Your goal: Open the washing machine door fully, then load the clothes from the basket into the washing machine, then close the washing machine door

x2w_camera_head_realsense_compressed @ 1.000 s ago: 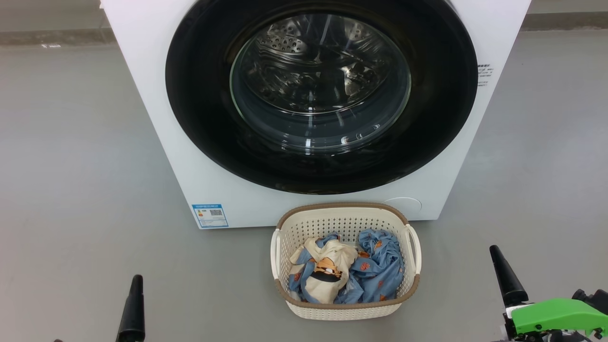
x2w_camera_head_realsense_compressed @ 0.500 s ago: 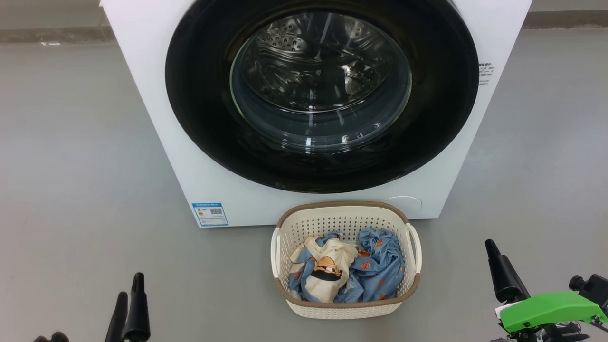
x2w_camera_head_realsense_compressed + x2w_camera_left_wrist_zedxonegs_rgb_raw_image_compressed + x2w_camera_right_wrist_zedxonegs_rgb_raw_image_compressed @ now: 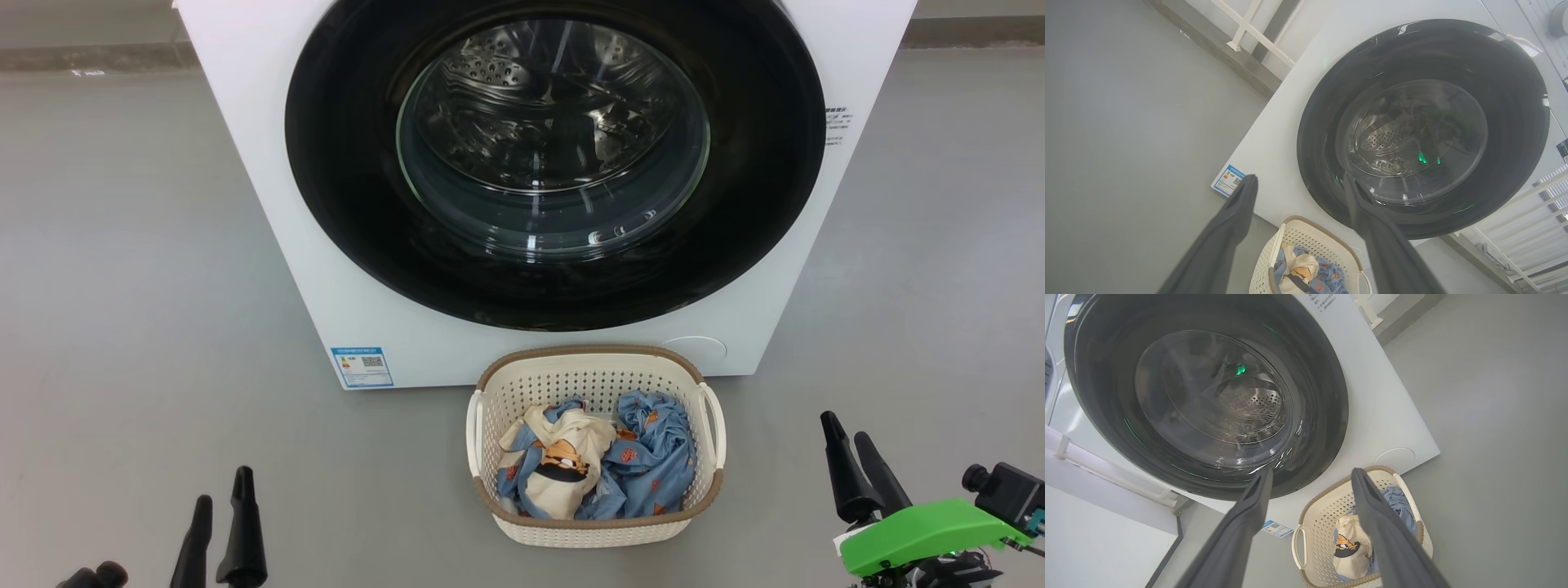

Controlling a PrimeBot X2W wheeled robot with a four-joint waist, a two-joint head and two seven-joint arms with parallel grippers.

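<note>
Left gripper (image 3: 222,488): fingers spread, nothing between them; low on the robot's left over the grey floor (image 3: 122,286), well apart from the basket.
Right gripper (image 3: 846,427): fingers also spread, empty; low on the robot's right, with a bright green housing (image 3: 922,535) behind it.
Basket (image 3: 588,354): on the floor between the two grippers, just in front of the washing machine.
Clothes (image 3: 645,461): heaped inside the basket; blue fabric with orange figures, cream cartoon-print piece towards the robot's left.
Washing machine door (image 3: 351,163): shut; steel drum (image 3: 555,106) visible through the glass.
Washing machine (image 3: 245,122): white, with a blue label (image 3: 362,367) low on the front.
</note>
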